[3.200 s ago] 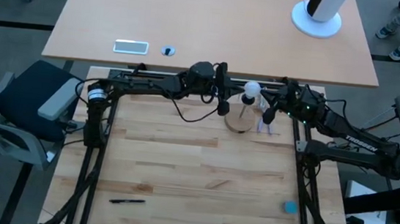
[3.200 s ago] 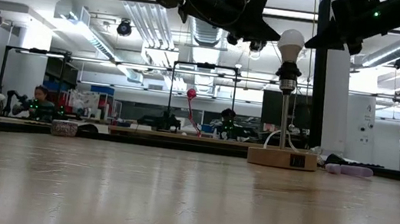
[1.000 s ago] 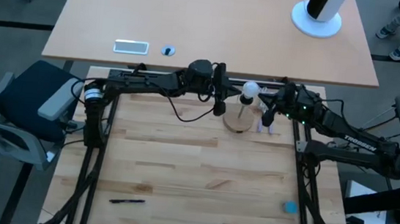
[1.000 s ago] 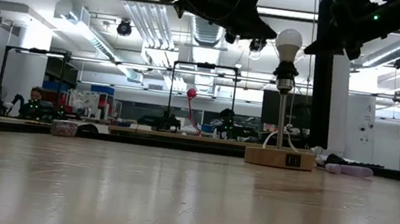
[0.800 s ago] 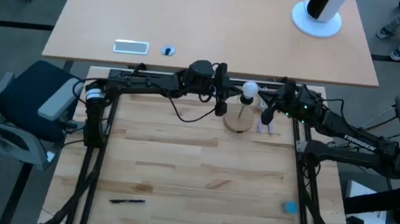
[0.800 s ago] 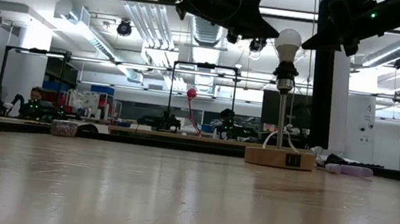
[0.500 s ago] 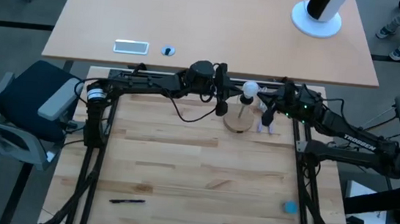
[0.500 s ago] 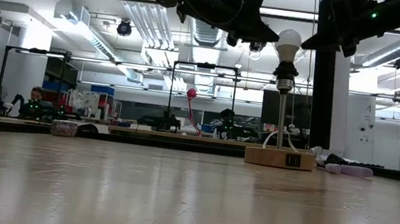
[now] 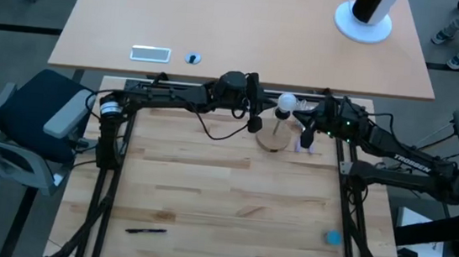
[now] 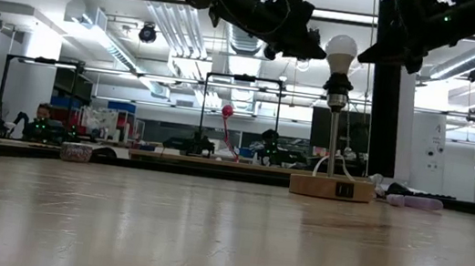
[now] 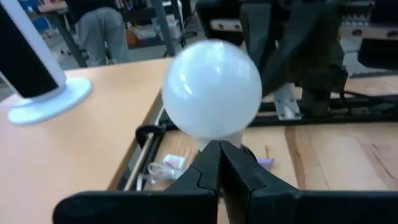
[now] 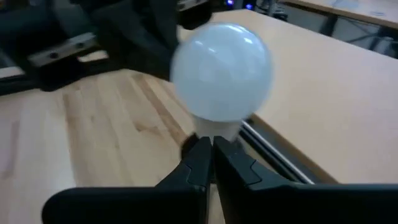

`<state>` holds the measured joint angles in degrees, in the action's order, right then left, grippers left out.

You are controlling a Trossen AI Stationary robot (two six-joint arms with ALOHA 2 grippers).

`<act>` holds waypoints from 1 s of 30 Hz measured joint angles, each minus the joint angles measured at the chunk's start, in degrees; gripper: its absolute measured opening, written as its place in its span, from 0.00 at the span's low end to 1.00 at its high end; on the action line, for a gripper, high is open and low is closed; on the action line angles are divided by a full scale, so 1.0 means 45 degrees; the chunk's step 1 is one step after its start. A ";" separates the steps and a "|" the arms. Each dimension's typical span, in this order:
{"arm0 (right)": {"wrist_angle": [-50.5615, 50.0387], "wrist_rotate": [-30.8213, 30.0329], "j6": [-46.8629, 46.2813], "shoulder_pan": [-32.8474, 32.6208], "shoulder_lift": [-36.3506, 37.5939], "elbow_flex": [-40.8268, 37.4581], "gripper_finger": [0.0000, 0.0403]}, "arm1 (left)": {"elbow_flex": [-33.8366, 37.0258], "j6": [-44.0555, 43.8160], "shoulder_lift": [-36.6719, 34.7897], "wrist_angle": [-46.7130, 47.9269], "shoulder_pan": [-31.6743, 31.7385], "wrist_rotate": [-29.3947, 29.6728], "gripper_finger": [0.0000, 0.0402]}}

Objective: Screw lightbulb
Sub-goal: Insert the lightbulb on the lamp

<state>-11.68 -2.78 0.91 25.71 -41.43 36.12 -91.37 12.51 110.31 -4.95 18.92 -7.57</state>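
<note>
The small white frosted lightbulb point(image 9: 287, 103) stands upright on the grey post of the round wooden disc point(image 9: 275, 141) at the table's far edge; the low view shows the lightbulb point(image 10: 341, 49) on top of the post. My left gripper point(image 9: 267, 108) is shut, level with the bulb on its left, and its tips point at the bulb's neck point(image 11: 217, 138). My right gripper point(image 9: 300, 115) is shut on the bulb's right side, and its tips point at the neck point(image 12: 211, 134). My left gripper's shut tips point(image 11: 219, 149) come level from the table's left up to the bulb's neck; I cannot tell whether they touch it. My right gripper's shut tips point(image 12: 208, 146) come level from the table's right up to the neck; I cannot tell whether they touch it.
A purple object point(image 9: 306, 144) lies beside the disc. A black pen point(image 9: 145, 230) and a small blue object point(image 9: 333, 237) lie near the front edge. On the far table stand a white-based black cylinder point(image 9: 366, 11) and a flat pale item point(image 9: 150, 53).
</note>
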 joint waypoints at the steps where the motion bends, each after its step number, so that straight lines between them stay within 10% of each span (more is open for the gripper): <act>1: -0.0101 -0.0236 0.0000 0.0000 0.0087 0.0000 0.03 | 0.0005 0.0002 -0.0024 0.0113 0.0000 -0.0064 0.00; 7: 0.0066 -0.1226 0.0504 0.0039 0.0354 0.0000 0.03 | 0.0005 -0.0155 -0.0288 -0.0214 -0.0005 -0.1528 0.00; 30: 0.0923 0.0405 0.0231 0.0000 0.0006 0.0005 0.03 | 0.0005 -0.0236 0.0110 -0.0896 0.0151 -0.0280 0.00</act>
<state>-7.53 -0.96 1.95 25.71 -41.41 36.14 -91.35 11.44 110.80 -8.98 19.59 -8.83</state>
